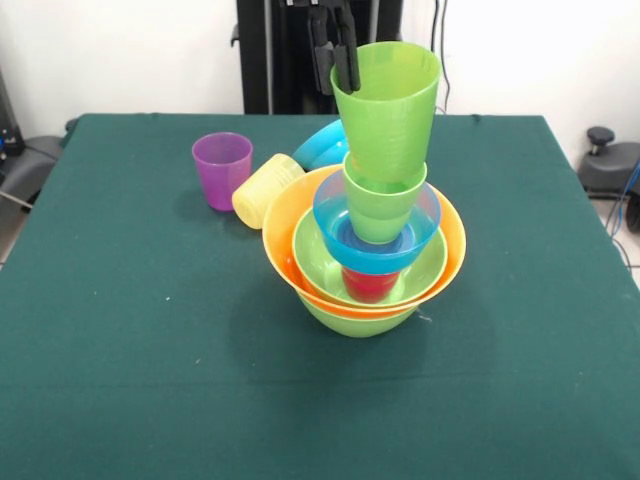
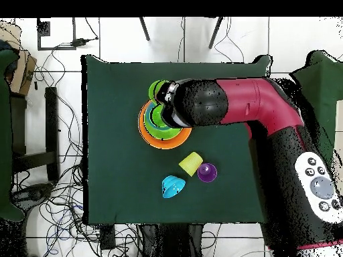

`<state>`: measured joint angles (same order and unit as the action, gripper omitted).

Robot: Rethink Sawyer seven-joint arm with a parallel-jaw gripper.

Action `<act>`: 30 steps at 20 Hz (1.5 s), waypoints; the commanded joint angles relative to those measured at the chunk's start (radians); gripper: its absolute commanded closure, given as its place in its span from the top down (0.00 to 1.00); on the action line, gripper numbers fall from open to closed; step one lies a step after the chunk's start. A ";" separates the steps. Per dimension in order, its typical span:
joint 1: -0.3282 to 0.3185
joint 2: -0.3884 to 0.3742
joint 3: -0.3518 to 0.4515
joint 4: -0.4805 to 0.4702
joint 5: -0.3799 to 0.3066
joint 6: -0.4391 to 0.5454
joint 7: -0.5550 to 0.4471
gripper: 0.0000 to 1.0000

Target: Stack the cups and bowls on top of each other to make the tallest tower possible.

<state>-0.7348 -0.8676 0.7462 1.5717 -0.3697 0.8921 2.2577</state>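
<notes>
In the middle of the front view, a little right of centre, the tower (image 1: 364, 250) stands on the green table (image 1: 130, 380): a lime green bowl (image 1: 355, 318) at the bottom, the large orange bowl (image 1: 285, 240) nested in it, a second lime green bowl (image 1: 312, 262) inside that, and a red cup (image 1: 368, 284) in its hollow. On the red cup sits a blue bowl (image 1: 330, 222), and in that a light green cup (image 1: 382, 205) stands upright.

Above it, a second light green cup (image 1: 388, 110) hangs slightly tilted, its base held clear of the one below. The gripper (image 1: 336, 45) comes down from the top of the frame and its black fingers (image 1: 348, 50) are pinched on the left side of this cup's rim.

To the left of the tower, the ribbed pale yellow cup (image 1: 264, 190) lies on its side just beside the orange bowl, the purple cup (image 1: 222, 168) stands upright further left, and the other blue bowl (image 1: 322, 146) lies tipped over behind them.

No brand, label or writing can be read on any of them. From overhead, the red and black arm (image 2: 241, 110) covers part of the tower.
</notes>
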 commanded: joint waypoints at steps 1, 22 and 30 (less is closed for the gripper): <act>0.011 0.009 0.003 -0.026 -0.083 0.116 -0.282 0.00; 0.038 0.012 -0.023 0.001 -0.123 0.080 -0.230 0.00; 0.040 0.021 -0.023 -0.016 -0.135 0.093 -0.231 0.00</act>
<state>-0.7281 -0.8676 0.7459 1.5717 -0.4172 0.8993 2.2577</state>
